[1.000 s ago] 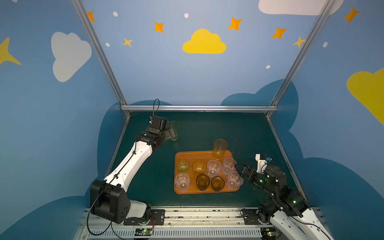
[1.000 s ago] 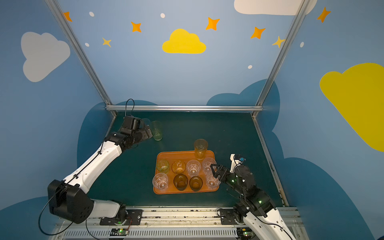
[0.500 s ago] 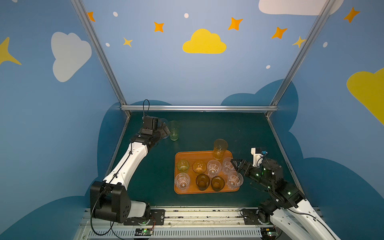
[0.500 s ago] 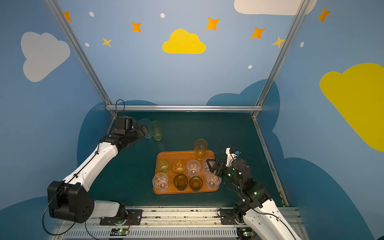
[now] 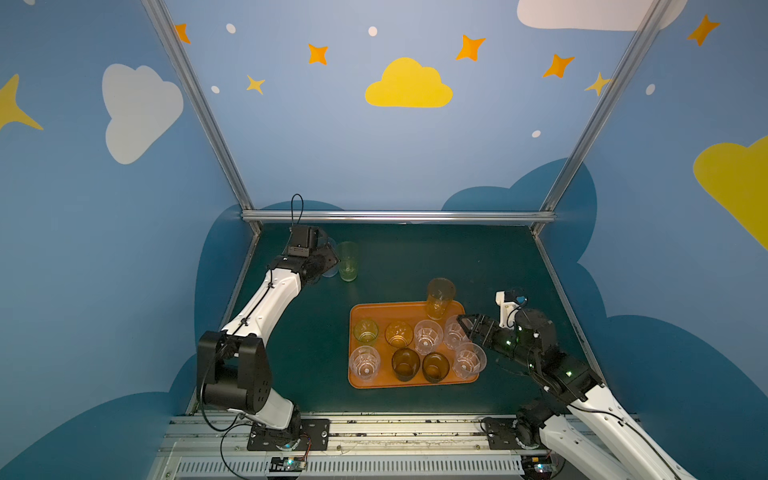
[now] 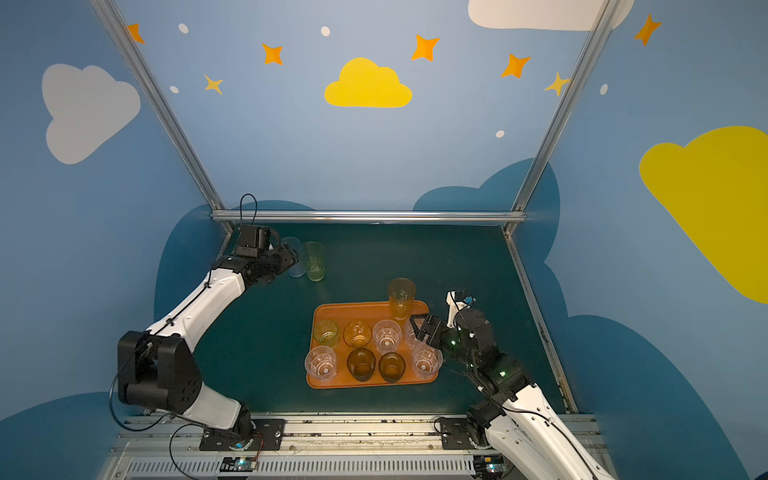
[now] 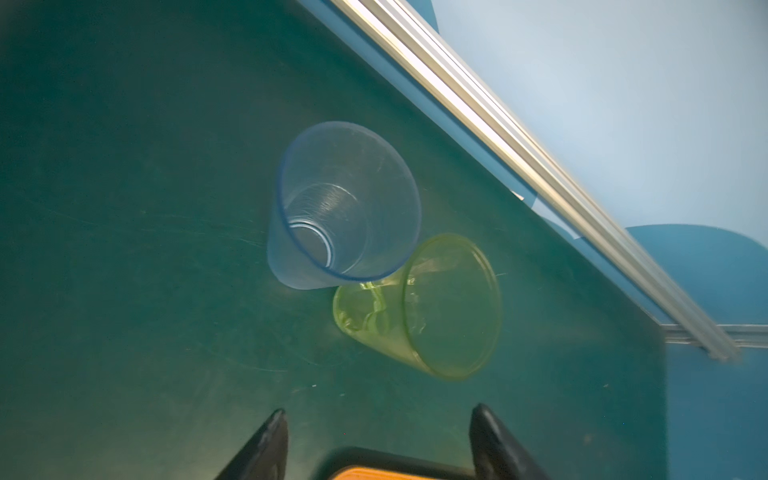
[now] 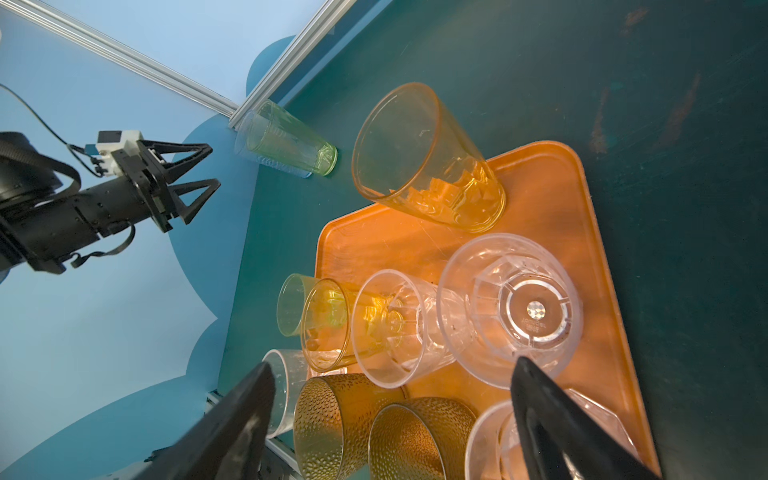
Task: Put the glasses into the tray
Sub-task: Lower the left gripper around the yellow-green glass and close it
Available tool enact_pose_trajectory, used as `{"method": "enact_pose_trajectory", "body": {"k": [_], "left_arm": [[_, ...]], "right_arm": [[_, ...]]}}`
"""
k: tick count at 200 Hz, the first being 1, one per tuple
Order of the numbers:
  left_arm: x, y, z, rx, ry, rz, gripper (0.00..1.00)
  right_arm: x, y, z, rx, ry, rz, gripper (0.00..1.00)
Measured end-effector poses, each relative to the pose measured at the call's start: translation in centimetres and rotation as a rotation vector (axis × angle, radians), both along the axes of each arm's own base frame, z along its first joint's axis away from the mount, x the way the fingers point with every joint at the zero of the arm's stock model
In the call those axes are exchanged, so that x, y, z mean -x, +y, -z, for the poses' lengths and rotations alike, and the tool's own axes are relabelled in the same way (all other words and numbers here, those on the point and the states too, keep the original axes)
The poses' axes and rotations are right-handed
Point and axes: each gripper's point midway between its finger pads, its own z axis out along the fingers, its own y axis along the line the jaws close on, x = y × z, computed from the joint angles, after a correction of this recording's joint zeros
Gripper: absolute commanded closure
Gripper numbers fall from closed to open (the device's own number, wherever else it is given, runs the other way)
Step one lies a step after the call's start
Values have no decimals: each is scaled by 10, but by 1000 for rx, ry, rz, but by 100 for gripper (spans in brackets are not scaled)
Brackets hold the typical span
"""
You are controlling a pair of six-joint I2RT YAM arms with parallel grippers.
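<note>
Though glasses crowd the tray, its far-left corner lies bare.

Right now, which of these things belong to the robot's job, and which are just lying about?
Part of the job:
- orange tray
- nine glasses standing in it
- green glass and pale blue glass, both on the table outside the tray

Just there:
- dark green table
- metal frame rail
- painted walls with clouds and stars
Nothing loose lies about.

Both top views: high, front, looking down on whole table. Wrist cams close-up; right wrist cam faces tray.
</note>
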Motion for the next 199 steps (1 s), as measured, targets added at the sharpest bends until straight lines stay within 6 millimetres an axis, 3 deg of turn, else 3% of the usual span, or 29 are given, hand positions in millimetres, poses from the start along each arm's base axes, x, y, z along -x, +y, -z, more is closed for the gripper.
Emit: {"method": "enact_pose_trajectory", "body": {"k": [46,87,154,199], "left_arm": [[-18,-12,15,36,37,40,49],[-25,-16,30,46,71,51,54],[-37,-17,27,40,61,50,60],[-43,-16,45,26,100,50,65]], "right_arm": [[-1,-1,-1,1,-3,8,12],[-3,-2,0,6,0,14,12],[-5,-4,4,18,10,29,12],[-7,-6,4,20,10,39,12]]}}
